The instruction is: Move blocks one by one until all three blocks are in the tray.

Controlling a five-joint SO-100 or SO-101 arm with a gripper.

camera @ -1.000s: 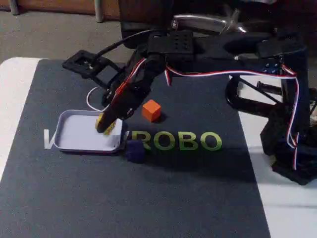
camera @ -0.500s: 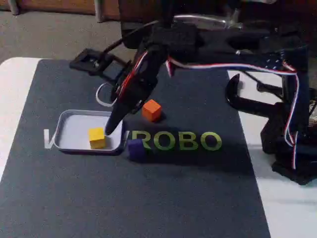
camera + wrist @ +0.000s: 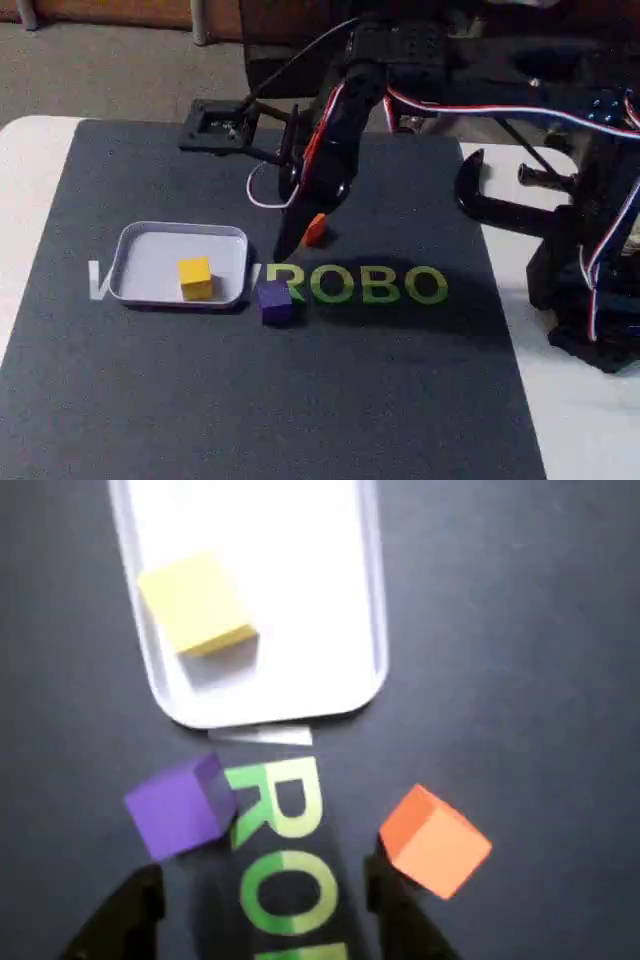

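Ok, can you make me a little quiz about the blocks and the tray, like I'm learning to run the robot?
1. True or false: the yellow block lies inside the tray.
2. How many blocks sit on the dark mat, outside the tray?
3. In the wrist view, which block is right next to one fingertip of the gripper: A) the orange block, B) the purple block, C) the yellow one?

Key:
1. True.
2. Two, the orange and the purple.
3. A. The orange block sits beside the finger on that view's right. The gripper is open and holds nothing.
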